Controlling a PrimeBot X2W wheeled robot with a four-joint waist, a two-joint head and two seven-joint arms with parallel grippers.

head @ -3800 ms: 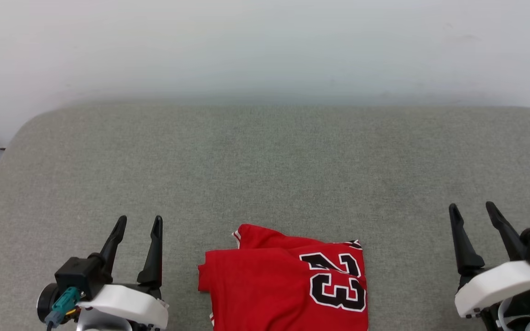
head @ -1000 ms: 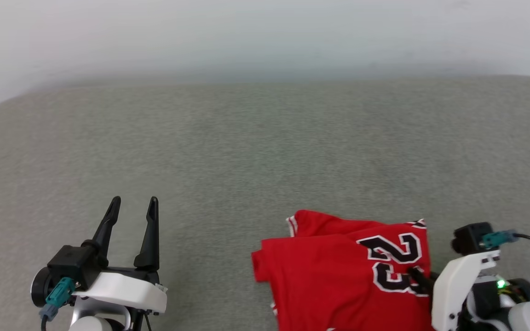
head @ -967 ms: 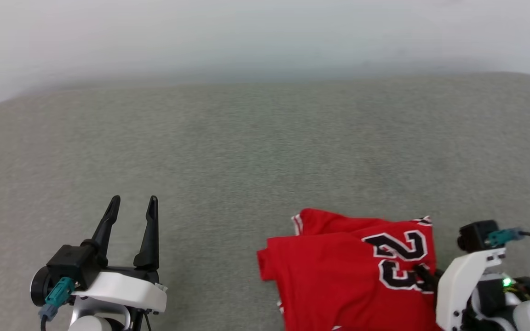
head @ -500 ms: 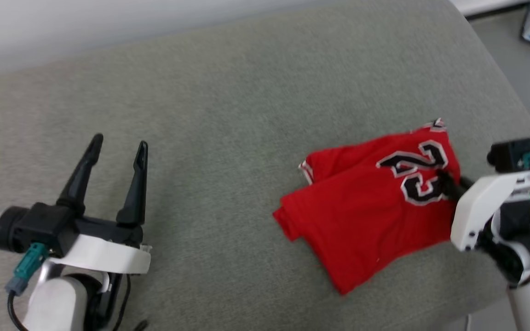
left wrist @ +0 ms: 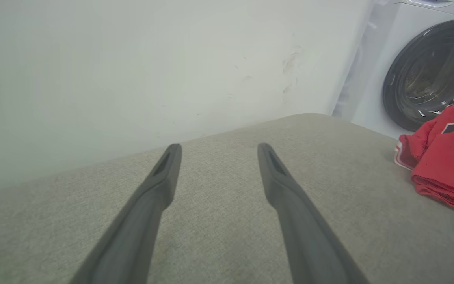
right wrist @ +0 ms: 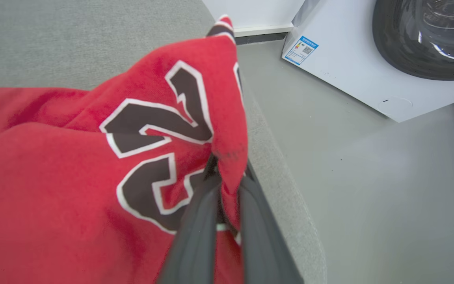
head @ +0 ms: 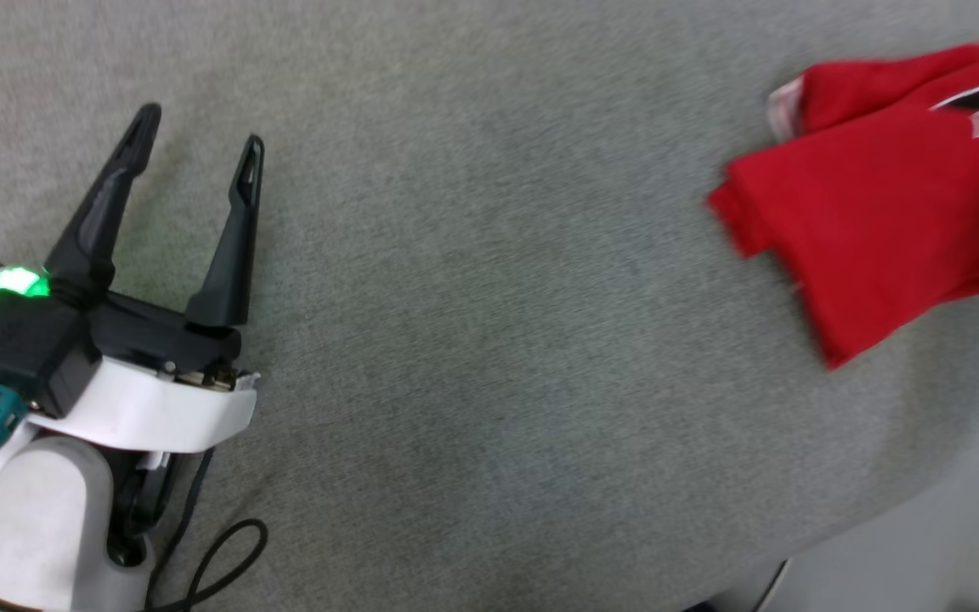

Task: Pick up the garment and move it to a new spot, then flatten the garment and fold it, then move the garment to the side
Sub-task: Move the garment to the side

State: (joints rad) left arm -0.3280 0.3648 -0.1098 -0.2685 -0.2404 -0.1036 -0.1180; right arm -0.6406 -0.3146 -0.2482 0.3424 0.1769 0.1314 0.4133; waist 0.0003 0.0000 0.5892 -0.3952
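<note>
Garment [right wrist: 53, 205] looks soft, light, floppy, at surface [head: 489, 340] right edge; right gripper [right wrist: 227, 179] jaws clamped on its edge beside number; left gripper [head: 200, 127] jaws apart.

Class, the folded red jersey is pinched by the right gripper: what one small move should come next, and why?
Probably open the right gripper and let go. Its fingers are shut on an edge of the jersey, which is folded and already lies by the side edge of the grey cushion, with floor just beyond.

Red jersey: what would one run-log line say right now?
right gripper shut on jersey | left gripper open, idle | jersey folded
</note>
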